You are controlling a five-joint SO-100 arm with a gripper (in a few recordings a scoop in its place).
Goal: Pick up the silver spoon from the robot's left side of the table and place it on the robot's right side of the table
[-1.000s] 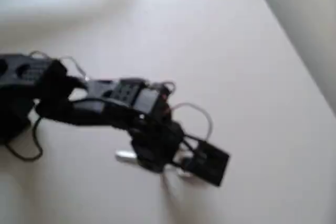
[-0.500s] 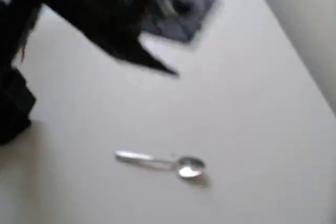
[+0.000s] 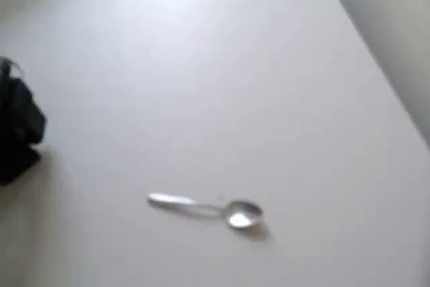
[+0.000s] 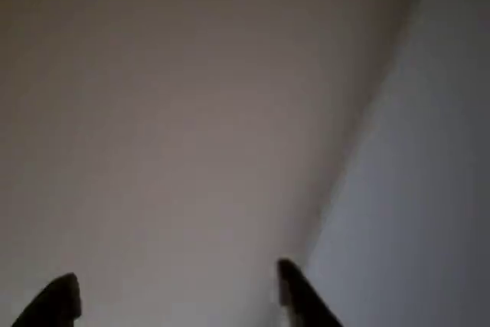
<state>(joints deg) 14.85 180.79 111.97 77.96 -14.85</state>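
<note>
We see silver spoon lying flat on table, gripper spread wide, holding nothing

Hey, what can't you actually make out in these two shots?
- The arm, overhead view: cut off by the left edge, just a dark blurred base.
- The gripper, wrist view: the bottom edge cuts off all but two dark fingertips, spread apart with nothing between.
- The spoon on the table, overhead view: blur hides fine detail.

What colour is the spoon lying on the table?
Shiny silver spoon, clearest in the overhead view, against the off-white table.
</note>
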